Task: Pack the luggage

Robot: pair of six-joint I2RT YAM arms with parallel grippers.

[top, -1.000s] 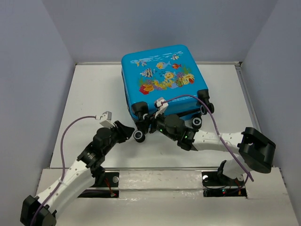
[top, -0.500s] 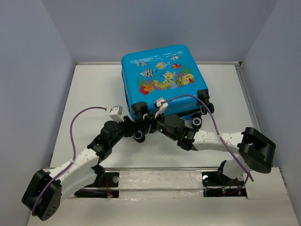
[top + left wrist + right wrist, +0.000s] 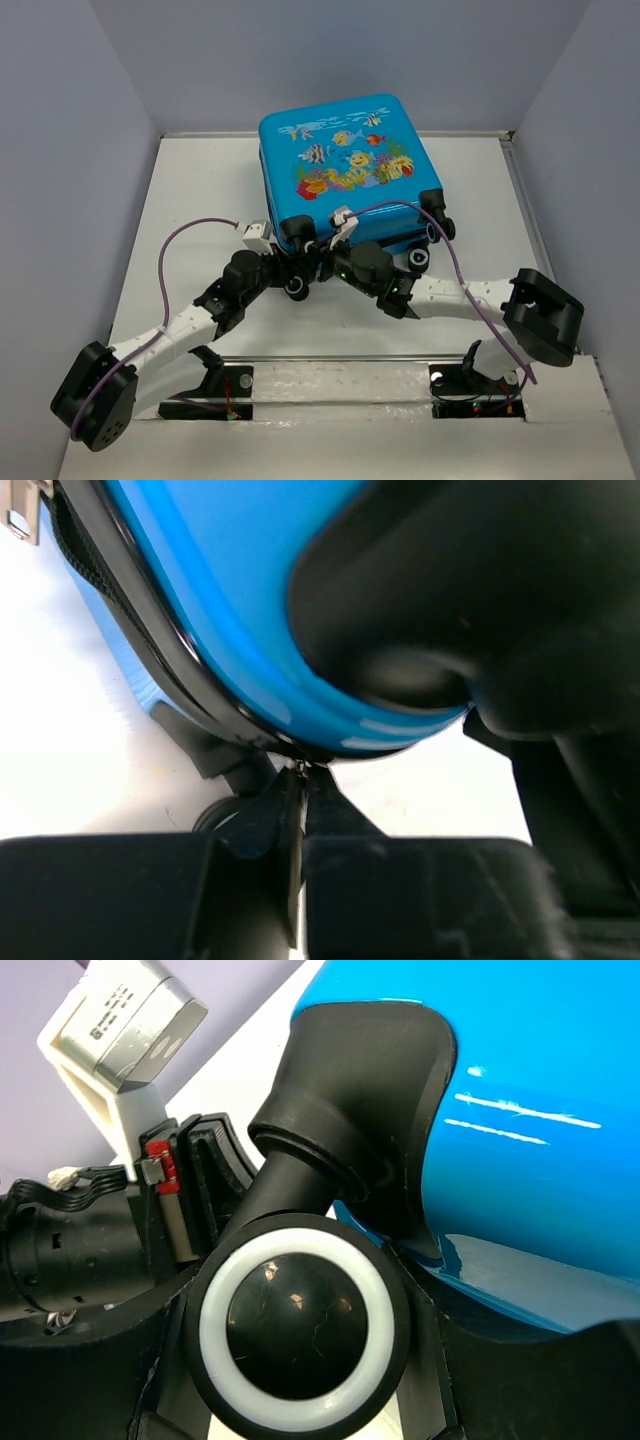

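Nearest, the left gripper (image 3: 300, 815) has its fingers pressed together at the near-left corner of the luggage (image 3: 345, 160), against the black seam; whether anything is pinched cannot be told. The right gripper (image 3: 322, 266) has a finger either side of the wheel (image 3: 300, 1335) at that corner; grip not determinable. The luggage lies flat on the table (image 3: 200, 200), fish print upward, wheels toward the arms

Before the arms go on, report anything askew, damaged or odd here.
The suitcase lies skewed on the table, and the left gripper and right gripper crowd the same corner wheel, close together. Nothing looks damaged or spilled.
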